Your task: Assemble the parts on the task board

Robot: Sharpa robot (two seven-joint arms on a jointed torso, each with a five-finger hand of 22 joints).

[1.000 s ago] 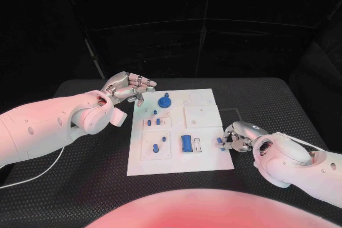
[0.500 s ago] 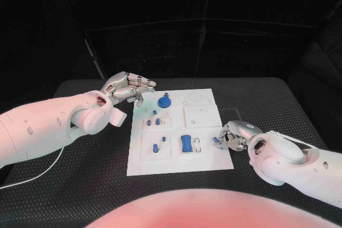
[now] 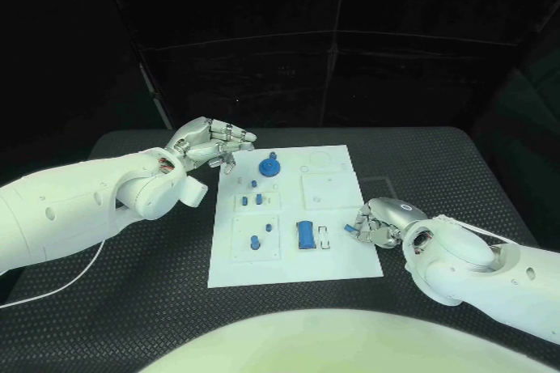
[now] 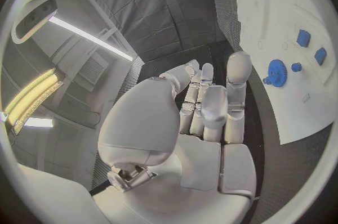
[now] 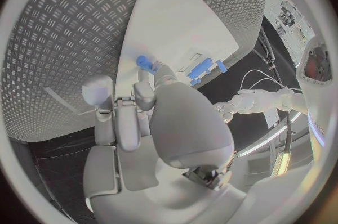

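I'm seeing the room behind staying dim while light is falling from above onto the task board, which is glaring white against the table. In the left wrist view, ceiling strip lights are blazing, and the left hand is catching soft highlights. Straight edges are bending hard toward both fisheye rims. The right hand is casting shade beneath itself.

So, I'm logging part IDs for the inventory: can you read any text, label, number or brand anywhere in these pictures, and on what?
None can be read.
White task board: faint marks only, too small to read.
Small blue parts: no visible markings.
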